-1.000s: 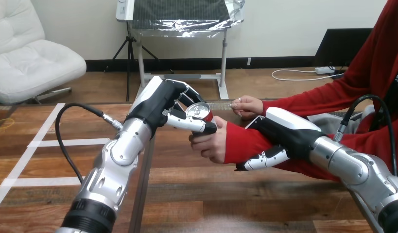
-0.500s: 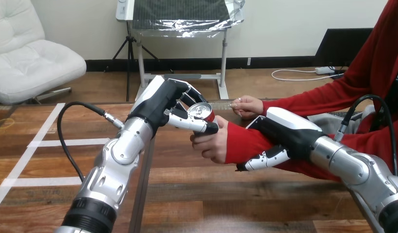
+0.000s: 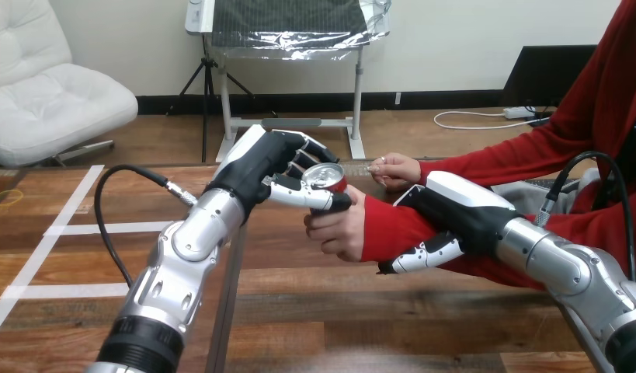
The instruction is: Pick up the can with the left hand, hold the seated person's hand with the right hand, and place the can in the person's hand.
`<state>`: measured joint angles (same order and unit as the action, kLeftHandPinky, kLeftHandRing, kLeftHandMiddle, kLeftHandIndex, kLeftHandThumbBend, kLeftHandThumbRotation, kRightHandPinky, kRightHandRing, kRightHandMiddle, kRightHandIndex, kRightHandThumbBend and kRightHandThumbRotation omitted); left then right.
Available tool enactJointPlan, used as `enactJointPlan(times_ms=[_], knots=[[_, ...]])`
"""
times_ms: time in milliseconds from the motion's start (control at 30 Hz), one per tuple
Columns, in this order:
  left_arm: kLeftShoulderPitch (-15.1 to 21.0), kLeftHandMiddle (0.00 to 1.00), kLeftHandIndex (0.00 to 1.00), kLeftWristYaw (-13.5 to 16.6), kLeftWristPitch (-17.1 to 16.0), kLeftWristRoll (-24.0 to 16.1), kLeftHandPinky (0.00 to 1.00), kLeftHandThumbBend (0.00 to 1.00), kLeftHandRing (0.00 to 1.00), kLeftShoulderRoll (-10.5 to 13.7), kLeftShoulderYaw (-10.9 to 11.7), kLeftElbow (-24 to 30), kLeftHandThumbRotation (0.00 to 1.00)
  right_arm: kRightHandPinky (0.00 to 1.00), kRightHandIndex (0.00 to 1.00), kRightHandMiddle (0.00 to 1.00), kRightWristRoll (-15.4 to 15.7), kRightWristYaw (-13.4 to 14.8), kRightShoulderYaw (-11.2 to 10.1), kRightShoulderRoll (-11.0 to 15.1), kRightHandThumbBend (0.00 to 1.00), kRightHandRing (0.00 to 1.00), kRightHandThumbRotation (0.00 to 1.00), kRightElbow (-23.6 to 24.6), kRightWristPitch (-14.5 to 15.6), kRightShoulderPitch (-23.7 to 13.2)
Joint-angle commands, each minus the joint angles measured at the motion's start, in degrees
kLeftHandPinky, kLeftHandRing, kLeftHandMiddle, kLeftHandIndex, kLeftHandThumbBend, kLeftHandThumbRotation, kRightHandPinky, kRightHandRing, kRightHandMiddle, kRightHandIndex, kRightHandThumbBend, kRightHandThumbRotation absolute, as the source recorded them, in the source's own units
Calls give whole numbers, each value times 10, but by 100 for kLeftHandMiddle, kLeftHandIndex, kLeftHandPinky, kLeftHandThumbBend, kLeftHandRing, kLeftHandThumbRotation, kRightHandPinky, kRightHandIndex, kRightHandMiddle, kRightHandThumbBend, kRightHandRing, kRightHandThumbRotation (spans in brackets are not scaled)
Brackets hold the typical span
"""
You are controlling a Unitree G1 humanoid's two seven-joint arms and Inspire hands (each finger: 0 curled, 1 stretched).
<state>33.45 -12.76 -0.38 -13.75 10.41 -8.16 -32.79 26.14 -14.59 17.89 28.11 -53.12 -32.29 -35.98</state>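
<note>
A red can with a silver top stands upright at mid-table height, and my left hand is shut on it, thumb across its front. The person's hand sits right under and against the can, fingers curled below it. My right hand wraps the person's red-sleeved forearm just behind the wrist, fingers curling under the sleeve. The person's other hand hovers behind, to the right of the can.
The wooden table stretches below both arms, with white tape lines at its left. A black cable loops off my left forearm.
My left hand has shifted the can slightly right. My right hand and the person's arm have stayed in place.
</note>
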Motion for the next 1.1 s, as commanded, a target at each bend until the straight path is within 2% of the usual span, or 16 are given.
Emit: enactJointPlan(times_ms=[0, 167, 500, 667, 833, 1067], knots=[[11, 85, 84, 8, -36, 16, 76, 75, 83, -7, 6, 34, 62, 27, 36, 34, -27, 16, -15, -36, 65, 30, 37, 36, -21, -29], [2, 91, 89, 13, -56, 29, 86, 83, 89, -7, 17, 35, 76, 25, 34, 32, -28, 16, -15, -35, 66, 28, 37, 37, -21, -27], [-19, 95, 94, 25, -79, 56, 96, 91, 95, -6, 34, 45, 89, 25, 32, 32, -27, 14, -14, -32, 70, 28, 42, 34, -23, -27], [-34, 94, 98, 34, -98, 73, 89, 91, 93, -11, 45, 50, 96, 26, 33, 33, -29, 7, -13, -30, 74, 29, 48, 34, -19, -27], [-54, 94, 100, 35, -113, 109, 84, 95, 91, -23, 65, 60, 99, 27, 34, 35, -36, -2, -15, -30, 80, 30, 54, 33, -21, -26], [-87, 92, 100, 51, -106, 136, 77, 99, 87, -37, 82, 100, 100, 30, 36, 37, -41, -11, -15, -26, 86, 32, 61, 37, -19, -23]])
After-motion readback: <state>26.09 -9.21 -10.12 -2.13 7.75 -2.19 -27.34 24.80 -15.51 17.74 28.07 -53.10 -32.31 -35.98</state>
